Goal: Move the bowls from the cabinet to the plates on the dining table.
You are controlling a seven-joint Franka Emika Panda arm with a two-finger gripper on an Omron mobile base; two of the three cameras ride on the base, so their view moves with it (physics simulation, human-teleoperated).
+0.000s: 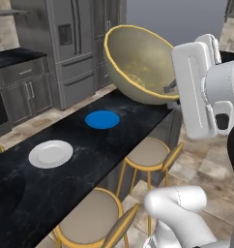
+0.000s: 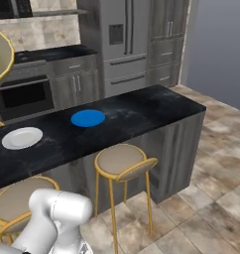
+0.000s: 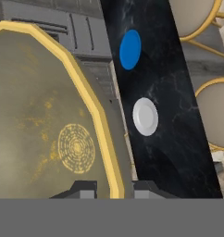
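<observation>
On the long black marble dining table (image 1: pixel 65 179), the flat white round plate (image 1: pixel 51 154) and bright blue round plate (image 1: pixel 102 119) both sit bare. Up in front of the robot, the two-finger gripper (image 3: pixel 113 189), nearly closed, pinches the yellow rim of the tilted tan bowl (image 1: pixel 138 63). The second bowl's whereabouts cannot be told.

White glossy arm (image 1: pixel 198 92) w/ rounded casings – dark joints, small dark tool (image 3: pixel 115 189) tips.
</observation>
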